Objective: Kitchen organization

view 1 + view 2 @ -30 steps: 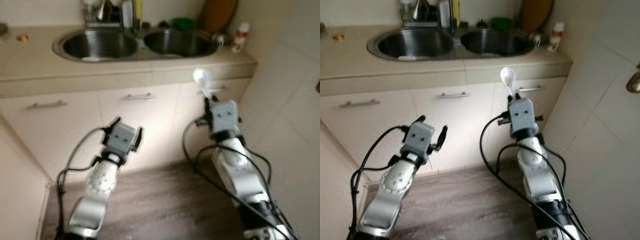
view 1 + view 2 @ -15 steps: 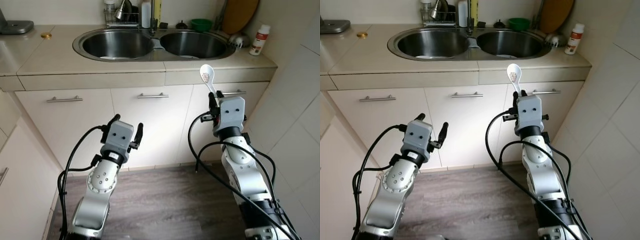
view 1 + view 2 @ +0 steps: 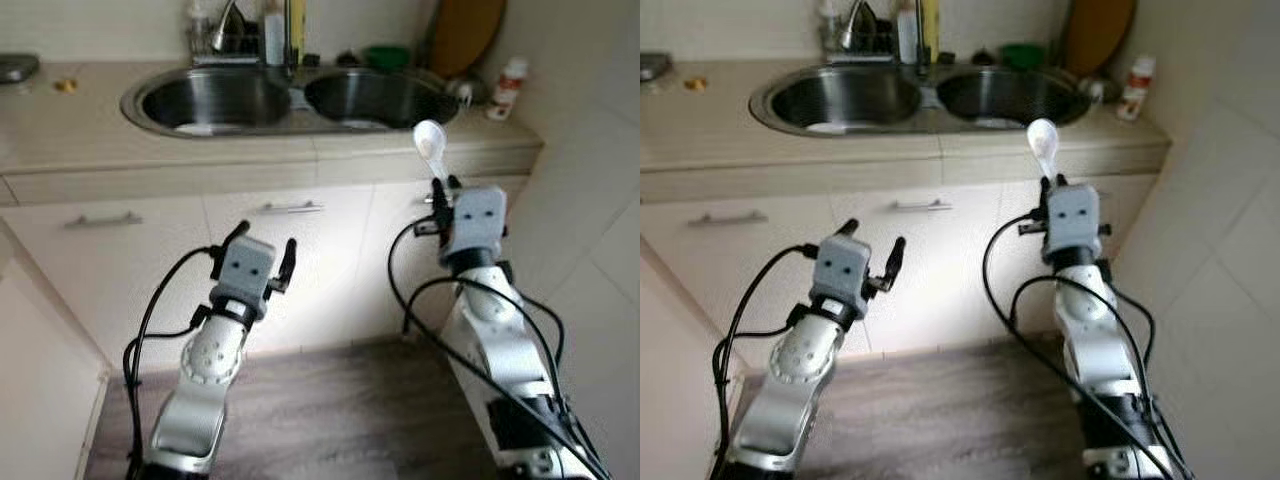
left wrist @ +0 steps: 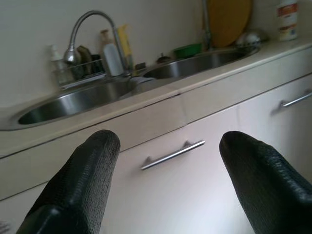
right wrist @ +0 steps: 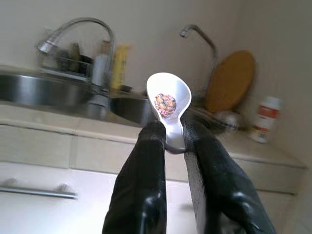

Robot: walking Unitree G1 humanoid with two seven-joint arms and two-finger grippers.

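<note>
Since the earlier frames the whole scene has shifted and gone a little soft, which is the head camera moving; both arms keep their raised pose before the cabinets, and the spoon stays upright in the same grip.

The right gripper (image 5: pixel 174 139) is clenched on the handle of a white ceramic spoon (image 5: pixel 168 100), its two black fingers (image 5: pixel 141 180) pressed against the handle from either side. The spoon's bowl stands above the fingertips and carries a small coloured pattern inside. In the head views the spoon rises in front of the counter's front edge, below the right-hand basin.

The left gripper (image 3: pixel 262 249) is released and holds nothing, its fingers (image 4: pixel 83 180) spread wide apart in front of a cabinet door with a metal bar handle (image 4: pixel 172 154).

Beyond both grippers runs a beige countertop (image 3: pixel 70 120) with a double stainless sink (image 3: pixel 215 100) set into it. At the counter's back edge stand a curved faucet (image 4: pixel 83 29), a white bottle (image 4: pixel 111 57) and a yellow one (image 4: pixel 126 46) beside it, and a green bowl (image 3: pixel 385 55). A round wooden board (image 5: pixel 229 80) leans in the back right corner, with a white red-labelled bottle (image 3: pixel 507 87) near the counter's right end. Wood-look flooring (image 3: pixel 330 420) lies below the cabinets.
</note>
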